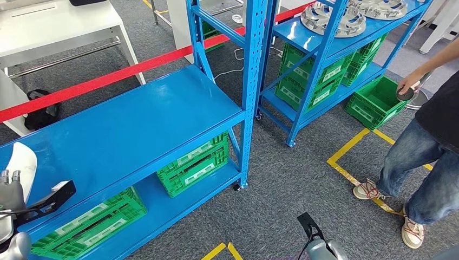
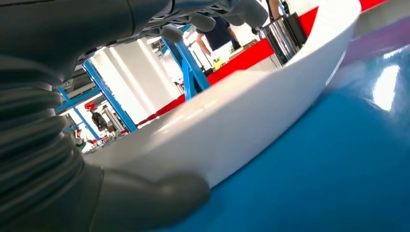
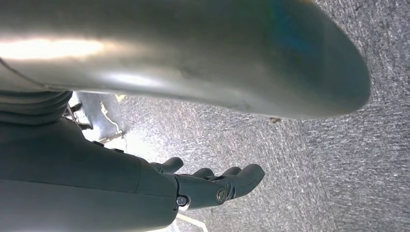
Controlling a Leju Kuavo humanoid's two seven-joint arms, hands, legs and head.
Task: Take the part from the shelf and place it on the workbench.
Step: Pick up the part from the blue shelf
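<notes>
A white curved part point(image 1: 21, 161) lies on the blue top shelf point(image 1: 135, 119) at its near left end. My left hand point(image 1: 11, 192) is at the part's near end. In the left wrist view the part point(image 2: 251, 106) rests on the glossy blue shelf surface point(image 2: 338, 169), with my thumb point(image 2: 145, 198) below its edge and my dark fingers point(image 2: 212, 19) over its top, but the hand does not grip it yet. My right hand point(image 3: 212, 183) hangs low over the grey carpet with its fingers loosely apart and nothing in them.
Green crates point(image 1: 195, 162) fill the shelf's lower level. A second blue rack point(image 1: 325, 54) at the back right carries silver wheel-like parts point(image 1: 330, 19) and more crates. A person point(image 1: 427, 141) stands at the right on yellow floor tape point(image 1: 352, 146). A red barrier band point(image 1: 108, 78) runs behind the shelf.
</notes>
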